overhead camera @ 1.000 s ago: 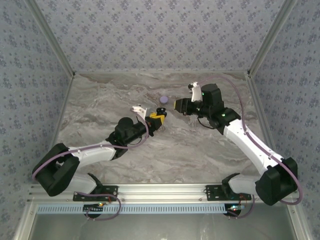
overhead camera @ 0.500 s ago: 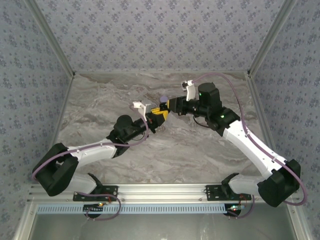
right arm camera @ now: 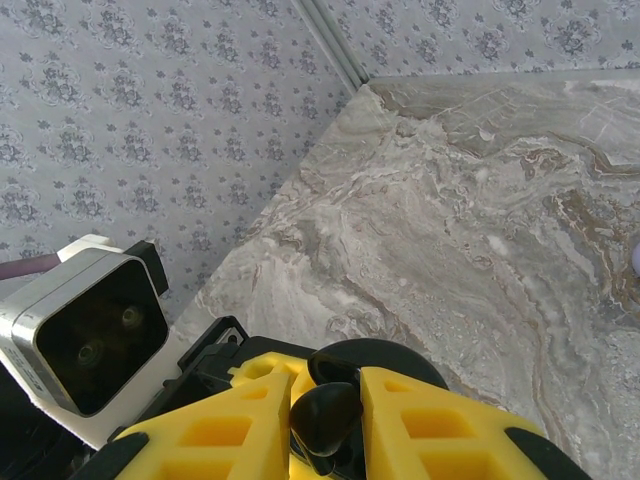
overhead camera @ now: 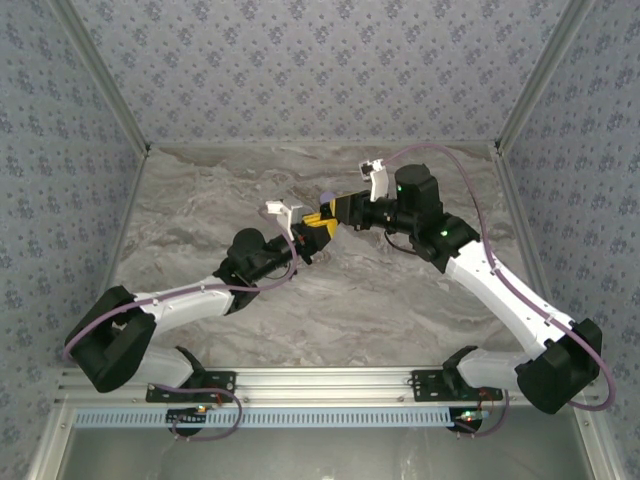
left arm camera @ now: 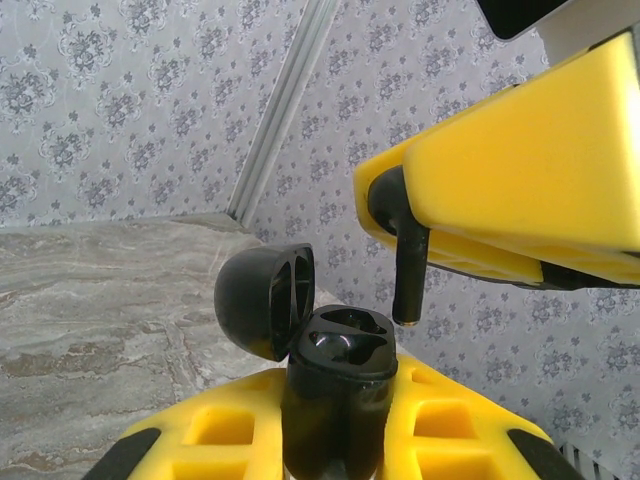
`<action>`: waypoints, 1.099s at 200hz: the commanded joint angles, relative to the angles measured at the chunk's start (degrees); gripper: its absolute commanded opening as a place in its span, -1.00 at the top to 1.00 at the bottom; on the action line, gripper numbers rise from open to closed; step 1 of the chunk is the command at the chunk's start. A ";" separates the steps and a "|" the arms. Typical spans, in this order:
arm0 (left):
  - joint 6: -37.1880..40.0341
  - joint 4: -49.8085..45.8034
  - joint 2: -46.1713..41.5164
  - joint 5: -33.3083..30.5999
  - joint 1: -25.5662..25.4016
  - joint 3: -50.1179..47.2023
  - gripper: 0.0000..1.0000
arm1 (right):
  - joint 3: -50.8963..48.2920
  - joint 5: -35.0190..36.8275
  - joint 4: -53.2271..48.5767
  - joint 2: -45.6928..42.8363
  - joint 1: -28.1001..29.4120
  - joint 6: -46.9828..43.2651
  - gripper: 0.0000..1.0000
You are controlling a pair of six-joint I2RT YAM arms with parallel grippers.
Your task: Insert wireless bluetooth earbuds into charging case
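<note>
My left gripper (left arm camera: 335,445) is shut on the charging case (left arm camera: 335,385) and holds it upright. The case's lid (left arm camera: 262,300) is swung open to the left, and two dark wells show in its top. Just above and right of the case hangs one earbud (left arm camera: 408,265), stem pointing down, pinched in the yellow fingers (left arm camera: 520,170) of my right gripper. In the right wrist view the right gripper (right arm camera: 327,412) is shut on the earbud's black bud (right arm camera: 322,418), with the case (right arm camera: 395,358) right beneath it. From above, the two grippers (overhead camera: 315,232) (overhead camera: 336,210) meet at mid-table.
A pale lilac disc (overhead camera: 326,197) lies on the marble table (overhead camera: 400,290) just behind the grippers. The left wrist's camera (right arm camera: 85,325) sits close to the right gripper. Patterned walls close in the table's back and sides.
The right gripper has moved left with the earbud, from apart to directly over the case held by the left gripper. The left gripper has shifted slightly up and back.
</note>
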 commanded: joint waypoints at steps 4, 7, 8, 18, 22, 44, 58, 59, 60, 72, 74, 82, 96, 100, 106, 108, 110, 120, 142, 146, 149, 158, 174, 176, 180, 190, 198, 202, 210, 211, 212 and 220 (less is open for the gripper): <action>-0.62 3.16 -0.56 1.11 -0.49 2.09 0.65 | 1.55 -0.66 1.08 -0.67 0.52 -1.05 0.52; -0.60 3.15 -0.59 1.07 -0.50 2.06 0.65 | 1.55 -0.62 1.10 -0.67 0.49 -1.06 0.52; -0.60 3.15 -0.61 1.04 -0.53 2.03 0.65 | 1.58 -0.63 1.09 -0.67 0.51 -1.09 0.52; -0.73 3.15 -0.70 0.98 -0.49 1.97 0.65 | 1.52 -0.63 1.12 -0.67 0.56 -1.17 0.52; -0.77 3.15 -0.72 1.00 -0.55 1.96 0.65 | 1.52 -0.56 1.09 -0.67 0.63 -1.16 0.52; -1.02 3.07 -0.83 1.01 -0.49 2.08 0.65 | 1.50 -0.56 1.00 -0.60 0.64 -1.26 0.52; -1.21 3.28 -0.94 1.07 -0.54 2.08 0.65 | 1.39 -0.51 1.00 -0.59 0.69 -1.33 0.52; -1.21 3.30 -0.96 1.13 -0.55 2.13 0.65 | 1.37 -0.49 1.00 -0.59 0.75 -1.36 0.53; -1.21 3.32 -0.97 1.12 -0.55 2.15 0.65 | 1.40 -0.48 1.00 -0.58 0.77 -1.38 0.52; -1.14 3.24 -1.09 1.37 -0.60 2.17 0.65 | 1.27 -0.31 1.00 -0.51 0.72 -1.33 0.53; -1.19 3.24 -1.07 1.37 -0.54 2.17 0.64 | 1.30 -0.27 1.00 -0.43 0.71 -1.34 0.52; -1.21 3.24 -1.17 1.36 -0.59 2.10 0.65 | 1.27 -0.28 1.02 -0.33 0.71 -1.33 0.52; -1.21 3.24 -1.31 1.41 -0.58 2.08 0.65 | 1.19 -0.27 0.85 -0.23 0.75 -1.43 0.52; -1.23 3.22 -1.39 1.41 -0.59 2.04 0.64 | 1.25 -0.18 0.90 -0.20 0.71 -1.44 0.52; -1.21 3.24 -1.40 1.45 -0.56 2.06 0.64 | 1.26 -0.16 0.75 -0.19 0.72 -1.48 0.52; -1.21 3.24 -1.42 1.39 -0.56 2.08 0.65 | 1.28 -0.17 0.74 -0.13 0.71 -1.42 0.53; -1.21 3.24 -1.42 1.42 -0.56 2.08 0.65 | 1.26 -0.15 0.78 -0.12 0.82 -1.44 0.53; -1.28 3.23 -1.50 1.30 -0.64 2.08 0.64 | 1.20 -0.12 0.66 -0.10 0.85 -1.49 0.52; -1.30 3.18 -1.62 1.29 -0.56 2.03 0.64 | 1.16 0.05 0.45 0.02 0.82 -1.71 0.53; -1.30 3.22 -1.60 1.29 -0.52 2.02 0.65 | 1.11 0.14 0.34 -0.06 0.93 -1.74 0.52; -1.30 3.24 -1.64 1.29 -0.56 1.99 0.64 | 1.14 0.22 0.22 0.02 0.92 -1.81 0.53; -1.31 3.22 -1.69 1.40 -0.56 1.97 0.65 | 1.00 0.39 0.10 0.03 0.94 -2.01 0.52; -1.30 3.23 -1.85 1.46 -0.63 2.04 0.65 | 0.86 0.66 -0.05 0.01 0.89 -1.95 0.52; -1.30 3.22 -1.86 1.46 -0.64 1.96 0.64 | 0.83 0.61 -0.04 0.03 0.89 -2.00 0.52; -1.30 3.16 -1.86 1.46 -0.59 1.95 0.65 | 0.87 0.59 -0.05 0.02 0.94 -2.01 0.52; -1.38 3.21 -1.95 1.63 -0.56 2.04 0.65 | 0.82 0.59 0.03 0.09 0.97 -2.02 0.52; -1.43 3.26 -1.99 1.76 -0.58 2.09 0.64 | 0.82 0.59 0.00 0.13 0.97 -2.05 0.53; -1.39 3.24 -2.05 1.75 -0.58 2.15 0.64 | 0.88 0.63 0.00 0.25 0.95 -2.09 0.52; -1.48 3.15 -2.04 1.72 -0.60 2.17 0.65 | 0.82 0.59 -0.05 0.22 0.93 -2.06 0.52; -1.44 3.15 -2.04 1.72 -0.58 2.17 0.65 | 0.82 0.59 -0.01 0.26 0.95 -2.08 0.52; -1.45 3.20 -2.08 1.68 -0.57 2.17 0.65 | 0.82 0.59 -0.04 0.32 0.92 -2.09 0.52; -1.47 3.18 -2.15 1.79 -0.56 2.12 0.65 | 0.83 0.67 -0.15 0.32 0.97 -2.02 0.53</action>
